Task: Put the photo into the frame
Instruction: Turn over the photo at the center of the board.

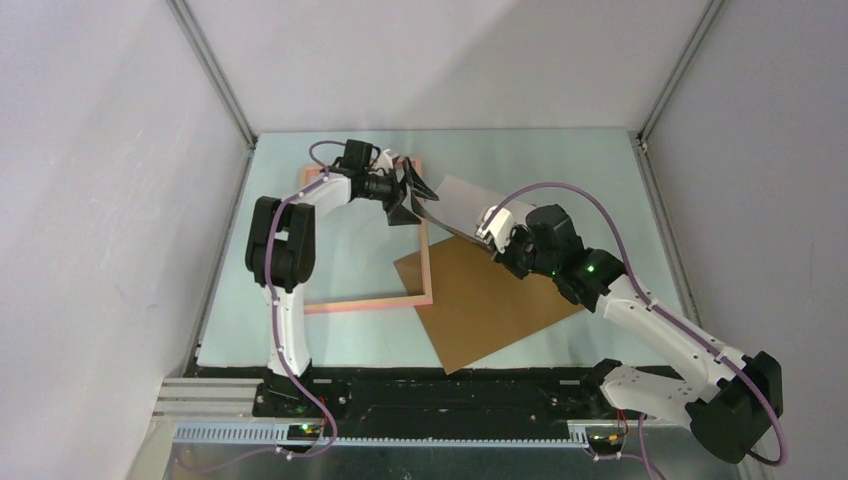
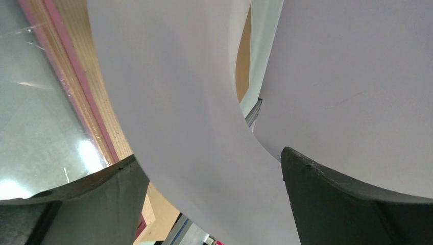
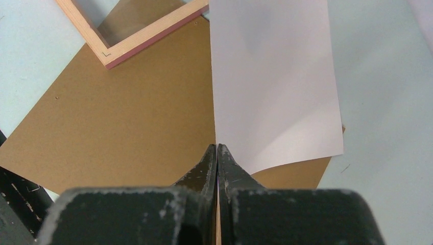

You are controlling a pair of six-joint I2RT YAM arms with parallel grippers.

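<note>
The photo (image 1: pixel 460 205) shows only its plain white back and hangs curved in the air between my two grippers. My right gripper (image 1: pixel 490 232) is shut on the photo's near edge (image 3: pixel 275 76), jaws pressed together (image 3: pixel 217 148) above the brown backing board. My left gripper (image 1: pixel 415 195) is open at the photo's far end; the sheet (image 2: pixel 178 102) bends between its spread fingers (image 2: pixel 112 199). The salmon-pink frame (image 1: pixel 365 303) lies flat on the table at left, its rail (image 2: pixel 81 92) just below the left gripper. Its corner shows in the right wrist view (image 3: pixel 148 38).
A plain brown backing board (image 1: pixel 490 300) lies flat right of the frame, partly under the frame's near right corner; it also shows in the right wrist view (image 3: pixel 117 117). White walls with metal posts enclose the pale blue table (image 1: pixel 600 180).
</note>
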